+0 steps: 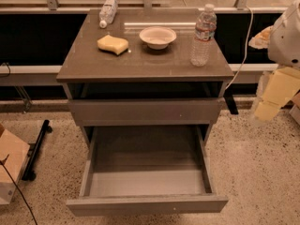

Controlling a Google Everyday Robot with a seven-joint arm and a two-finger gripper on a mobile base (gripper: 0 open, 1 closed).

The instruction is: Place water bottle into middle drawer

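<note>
The water bottle (203, 35) is tall and clear with a white cap and a pale label band. It stands upright on the right side of the cabinet top (140, 60). The middle drawer (146, 175) is pulled wide open below, and its grey floor is bare. My gripper (266, 108) shows as a pale yellow piece under the white arm at the right edge. It hangs beside the cabinet, right of and below the bottle, and touches nothing.
A yellow sponge (113, 44), a white bowl (158, 36) and a smaller clear bottle (108, 12) lying on its side share the top. A shallower drawer front (145, 110) is closed above the open drawer. A cardboard box (10, 165) and a black stand (36, 149) sit on the floor at left.
</note>
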